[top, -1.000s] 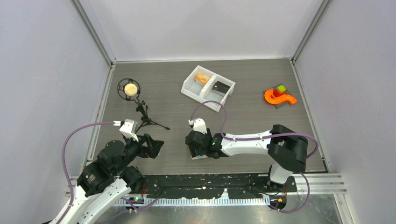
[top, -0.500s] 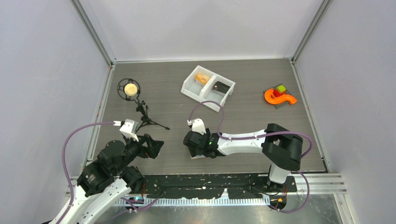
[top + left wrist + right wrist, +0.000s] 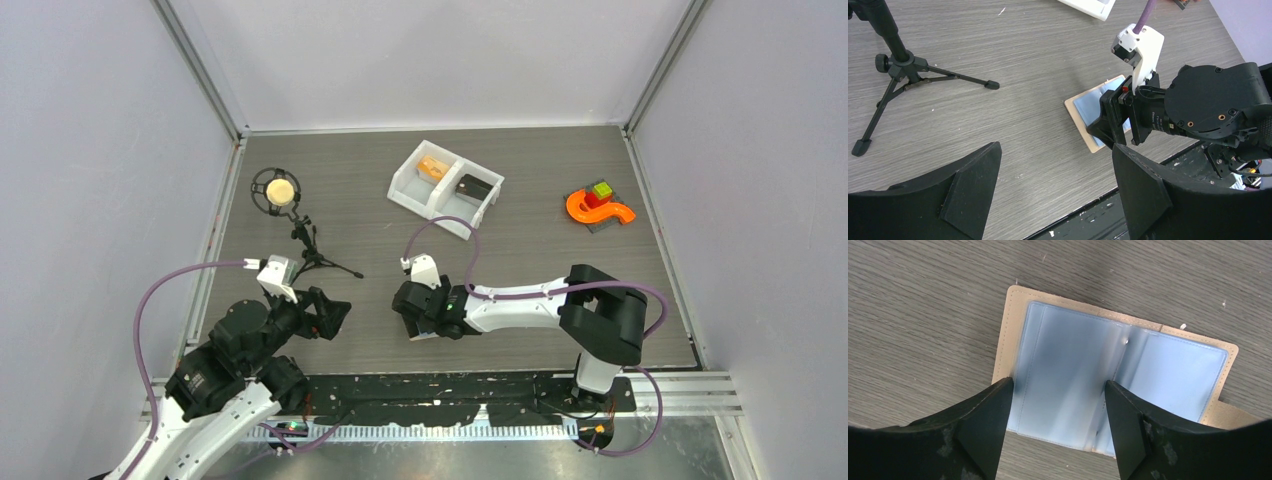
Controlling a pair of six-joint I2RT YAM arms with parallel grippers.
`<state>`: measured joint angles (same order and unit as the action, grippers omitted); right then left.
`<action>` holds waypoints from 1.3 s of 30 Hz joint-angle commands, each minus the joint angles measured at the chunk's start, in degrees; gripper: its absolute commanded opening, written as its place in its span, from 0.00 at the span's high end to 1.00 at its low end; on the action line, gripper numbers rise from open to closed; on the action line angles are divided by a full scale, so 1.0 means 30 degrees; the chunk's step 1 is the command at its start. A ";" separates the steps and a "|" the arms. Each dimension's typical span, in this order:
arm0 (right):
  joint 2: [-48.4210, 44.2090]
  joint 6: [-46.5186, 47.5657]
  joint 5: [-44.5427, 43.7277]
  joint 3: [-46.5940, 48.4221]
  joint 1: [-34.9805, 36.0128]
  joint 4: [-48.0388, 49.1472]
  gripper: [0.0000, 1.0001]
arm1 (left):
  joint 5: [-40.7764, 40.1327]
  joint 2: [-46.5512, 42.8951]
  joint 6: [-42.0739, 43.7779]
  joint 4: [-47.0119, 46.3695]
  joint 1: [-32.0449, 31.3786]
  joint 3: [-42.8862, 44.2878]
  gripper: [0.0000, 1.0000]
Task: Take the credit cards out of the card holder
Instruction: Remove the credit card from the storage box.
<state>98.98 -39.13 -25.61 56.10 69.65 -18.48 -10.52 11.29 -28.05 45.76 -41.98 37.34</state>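
Observation:
The beige card holder (image 3: 1168,335) lies open and flat on the table, its light blue sleeves up. No card shows in the sleeves. My right gripper (image 3: 1058,396) is open just above it, one fingertip at each side of the left sleeve, gripping nothing. From above, the right gripper (image 3: 415,320) covers most of the card holder (image 3: 428,338). An orange-tan credit card (image 3: 432,168) and a dark credit card (image 3: 473,187) rest in the white bin. My left gripper (image 3: 1055,165) hangs open and empty over the table, left of the card holder (image 3: 1087,111).
The white two-compartment bin (image 3: 414,190) stands at the back centre. A small black tripod stand (image 3: 312,255) with a round yellow head (image 3: 280,189) is at the left. An orange curved toy with coloured blocks (image 3: 598,208) sits at the right.
My right gripper has moved slightly down over the card holder. The left arm has not moved.

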 commanded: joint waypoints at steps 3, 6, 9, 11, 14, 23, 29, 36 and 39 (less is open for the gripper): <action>-0.0241 0.0059 -0.0657 0.0220 0.0112 0.0102 0.37 | -0.0154 0.0133 0.0145 -0.0339 0.0047 0.0077 0.15; -0.0748 -0.0029 -0.0513 -0.0072 0.0098 0.0666 0.40 | -0.0032 0.0217 0.0123 -0.0340 0.0047 0.0068 0.15; -0.1317 -0.0234 -0.0048 -0.0546 -0.0050 0.1565 0.41 | 0.0100 0.0400 0.0155 -0.0312 0.0047 0.0121 0.15; -0.1711 -0.0367 0.0350 -0.0935 -0.0233 0.2246 0.41 | 0.0231 0.0522 0.0139 -0.0311 0.0047 0.0171 0.15; -0.2320 -0.0604 0.0908 -0.1579 -0.0539 0.3260 0.43 | 0.0504 0.0803 0.0146 -0.0296 0.0046 0.0274 0.15; -0.4923 -0.1374 0.3944 -0.5274 -0.2452 0.8601 0.45 | 0.2684 0.3805 -0.0002 -0.0272 0.0047 0.0999 0.16; -0.5808 -0.1667 0.4413 -0.6807 -0.3614 0.9333 0.45 | 0.3898 0.6048 -0.0259 -0.1048 0.0018 0.1060 0.19; -0.8069 -0.2076 0.5305 -0.9481 -0.5198 1.0945 0.40 | 0.3069 0.6310 -0.0511 -0.1490 0.0017 0.1058 0.19; -0.9139 -0.2002 0.6221 -1.0806 -0.6300 1.2091 0.39 | 0.2967 0.6436 -0.0586 -0.1484 0.0017 0.1058 0.19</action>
<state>76.18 -44.42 -10.02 27.59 53.95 10.55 -0.89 30.39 -29.17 43.94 -41.98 38.54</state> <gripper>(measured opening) 0.602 0.812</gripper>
